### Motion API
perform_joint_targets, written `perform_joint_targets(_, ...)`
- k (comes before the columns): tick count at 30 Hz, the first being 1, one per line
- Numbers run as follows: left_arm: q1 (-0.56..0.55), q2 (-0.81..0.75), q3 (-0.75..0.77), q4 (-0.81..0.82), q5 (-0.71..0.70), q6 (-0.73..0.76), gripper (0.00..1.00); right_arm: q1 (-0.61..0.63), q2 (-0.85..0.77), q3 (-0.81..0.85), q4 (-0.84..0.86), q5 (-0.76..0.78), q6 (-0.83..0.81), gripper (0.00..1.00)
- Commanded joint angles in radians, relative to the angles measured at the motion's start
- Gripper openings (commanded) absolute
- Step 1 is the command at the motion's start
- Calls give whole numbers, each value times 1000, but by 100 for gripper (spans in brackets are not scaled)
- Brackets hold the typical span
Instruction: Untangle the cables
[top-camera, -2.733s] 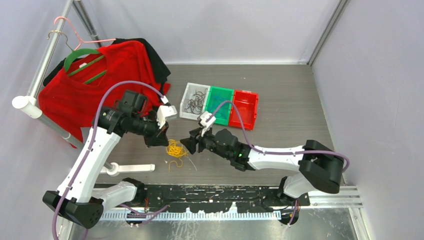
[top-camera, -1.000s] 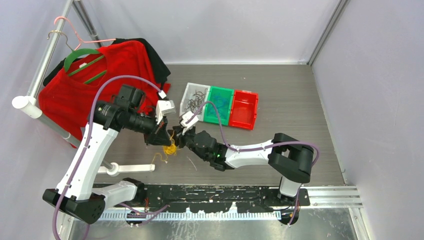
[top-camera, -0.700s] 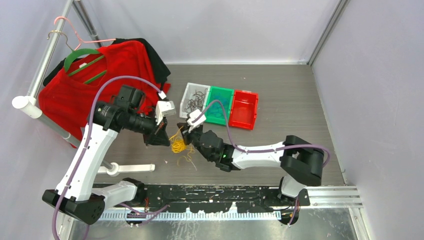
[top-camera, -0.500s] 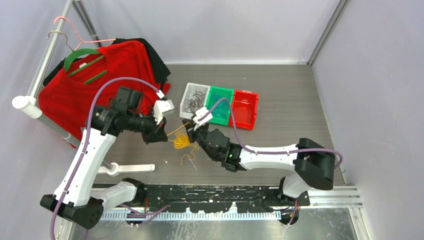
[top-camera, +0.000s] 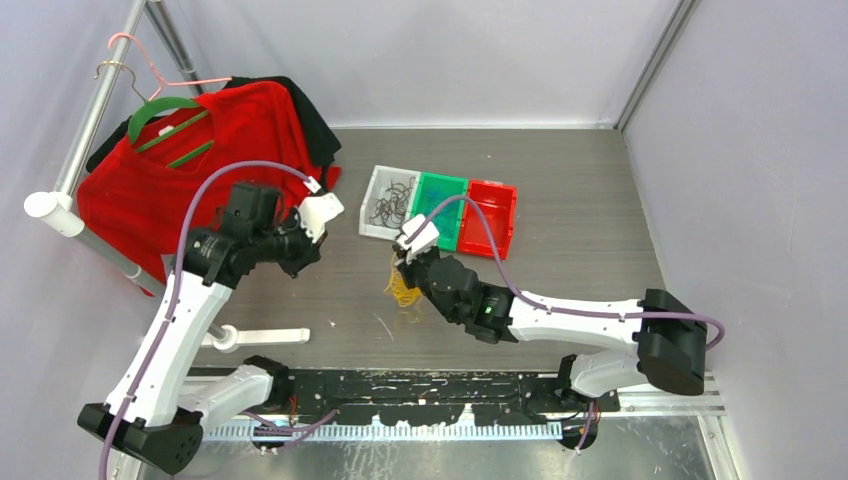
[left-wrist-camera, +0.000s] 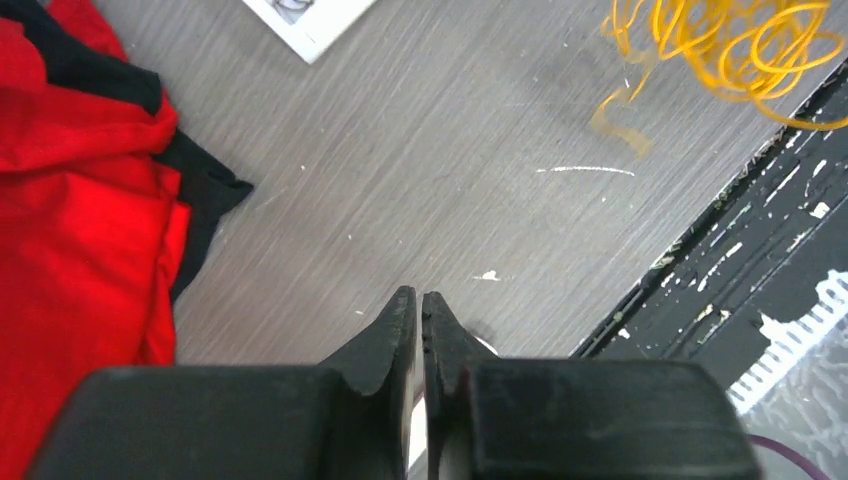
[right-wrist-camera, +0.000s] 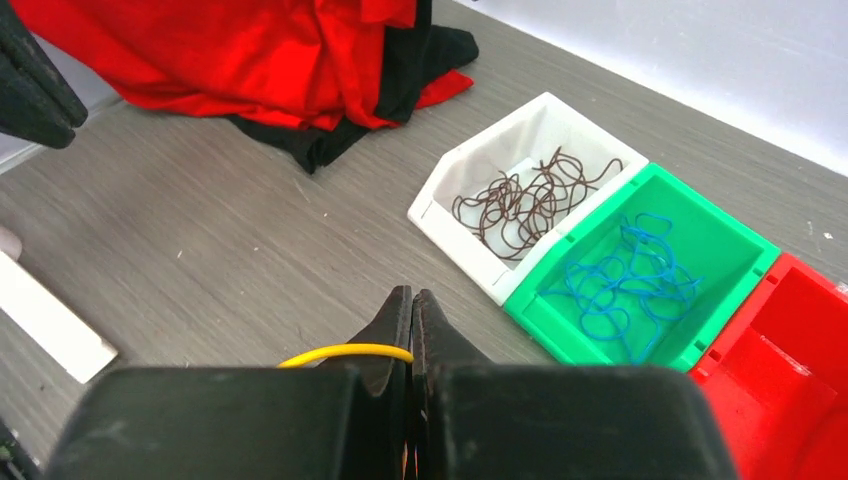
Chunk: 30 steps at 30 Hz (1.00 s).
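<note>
- The right gripper (right-wrist-camera: 411, 297) is shut tight. Its two black fingers (right-wrist-camera: 385, 335) pinch one loop of a bunch of thin yellow-orange cords (top-camera: 403, 290).
- The bunch hangs under that gripper, about the middle of the grey wood-look table (top-camera: 590, 190), a bit nearer the near edge than the far edge. I cannot tell if its lowest end touches the table.
- The left gripper (left-wrist-camera: 421, 300) is nearly closed. Its two black fingers (left-wrist-camera: 392, 335) are slightly apart with nothing between them. It is over bare table toward the left edge, well apart from the yellow-orange bunch.
- Three small plastic bins sit side by side in a row. They are just past the right gripper, toward the far edge.
- The white plastic bin (right-wrist-camera: 478, 160) is the left one. Thin dark brown cords (right-wrist-camera: 525, 205) lie in it in a loose tangle.
- The green plastic bin (right-wrist-camera: 712, 222) is the middle one and touches the white one. Thin blue cords (right-wrist-camera: 625, 275) lie curled up inside it.
- The red plastic bin (right-wrist-camera: 800, 310) is the right one and touches the green one.
- A red cloth shirt (top-camera: 150, 190) hangs from a rail at the far left corner, with a black cloth (top-camera: 318, 138) under it. Both spill a little onto the table.
- A white T-shaped plastic piece (top-camera: 262, 338) lies flat by the near left corner.
</note>
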Motion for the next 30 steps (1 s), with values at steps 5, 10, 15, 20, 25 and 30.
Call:
perform_joint_targets(5,3,-73,-59,104,322,-217,67,-1,-17,228,-297,-100,187,1)
perform_joint_targets(10,2,-140,-172,224,493,-364,73,1,25,359,-391,-109,305,1)
perform_joint_targets(15,2,-235,-202,375,602,-473,74,6,120,530,-536,-77,374,1)
perform_joint_targets(20,2,-310,-227,436,631,-476,73,19,161,587,-566,-85,398,1)
perform_joint_targets(25,2,-335,-279,507,469,-506,60,24,158,596,-565,-102,449,1)
perform_joint_targets(30,3,-347,-313,557,391,-543,44,24,150,590,-564,-119,495,1)
